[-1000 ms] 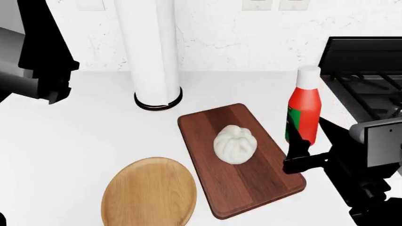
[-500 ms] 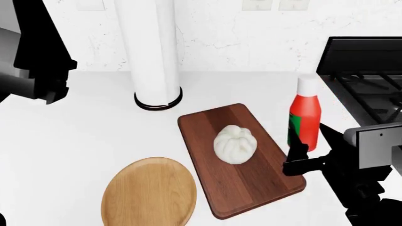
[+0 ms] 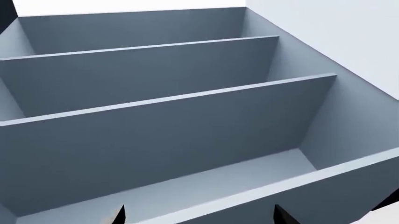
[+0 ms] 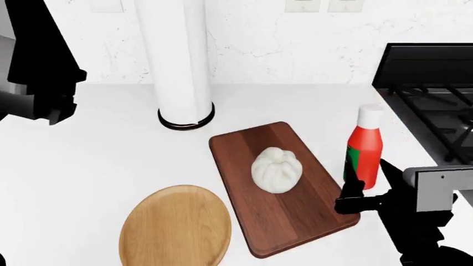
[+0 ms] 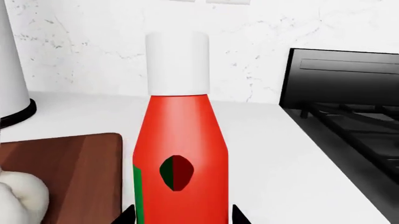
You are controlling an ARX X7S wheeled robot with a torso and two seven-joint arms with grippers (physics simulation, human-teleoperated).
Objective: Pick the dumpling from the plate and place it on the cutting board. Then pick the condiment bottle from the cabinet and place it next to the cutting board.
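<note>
So from the head camera we've got the dumpling [image 4: 276, 169] sitting right in the middle of the cutting board [image 4: 284, 188], which lies at a slant on the white counter [image 4: 88, 160]. The plate [image 4: 176, 227] is just off the board's near-left corner with nothing on it. The bottle [image 4: 364, 147] is standing upright just beside the board's right edge, between the board and the black stove [image 4: 432, 94]. Our right gripper [image 4: 353, 191] is right at the bottle's lower part, and in the right wrist camera we can see the two dark fingertips [image 5: 128, 215] hugging either side of the red body down low, so the fingers look closed around the bottle [image 5: 179, 154]. We can't tell for sure whether its base is touching the counter or just above it, since the gripper hides that bit. That same camera catches a sliver of the dumpling [image 5: 22, 198] and the board [image 5: 62, 168] off to one side. Behind the board there's a tall white cylinder [image 4: 176, 61] with a black ring at its base, up near the wall. Our left gripper [image 3: 198, 215] is well away from all this, looking into a grey shelf unit [image 3: 168, 116]; only its two dark tips show, set wide apart with nothing between them.
</note>
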